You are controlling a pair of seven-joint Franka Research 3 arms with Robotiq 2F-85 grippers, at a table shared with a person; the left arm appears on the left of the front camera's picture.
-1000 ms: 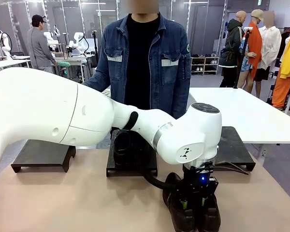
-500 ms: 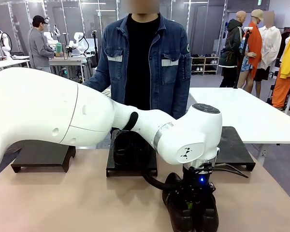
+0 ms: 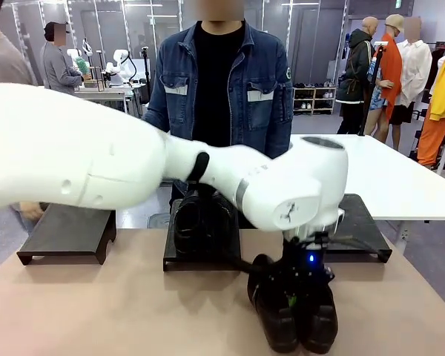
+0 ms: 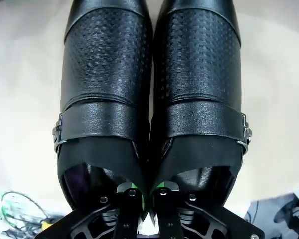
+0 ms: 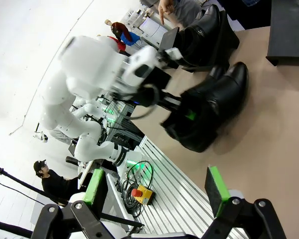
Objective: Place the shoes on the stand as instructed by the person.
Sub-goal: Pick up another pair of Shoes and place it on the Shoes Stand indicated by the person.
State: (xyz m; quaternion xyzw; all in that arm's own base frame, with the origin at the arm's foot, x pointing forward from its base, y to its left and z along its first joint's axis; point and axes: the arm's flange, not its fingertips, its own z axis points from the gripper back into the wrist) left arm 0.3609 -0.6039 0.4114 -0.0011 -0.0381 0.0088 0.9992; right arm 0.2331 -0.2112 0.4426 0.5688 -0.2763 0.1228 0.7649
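Tan table (image 3: 119, 311) stretches out in front of the person (image 3: 222, 81), with three dark stands in a row across it. Low and right of centre in the front view, the left gripper (image 4: 146, 193) is clamped tight on the near pair (image 3: 295, 317), pinching the two inner heel collars together. That thin pinch is the worry: once lifted, the heavy toes could tip down and one shoe slide free, or the pair could clip the middle stand (image 3: 202, 258). That stand carries the second pair (image 3: 202, 221); the left stand (image 3: 65, 236) and right stand (image 3: 363, 222) look bare. The right gripper (image 5: 154, 188) hangs wide apart, holding nothing.
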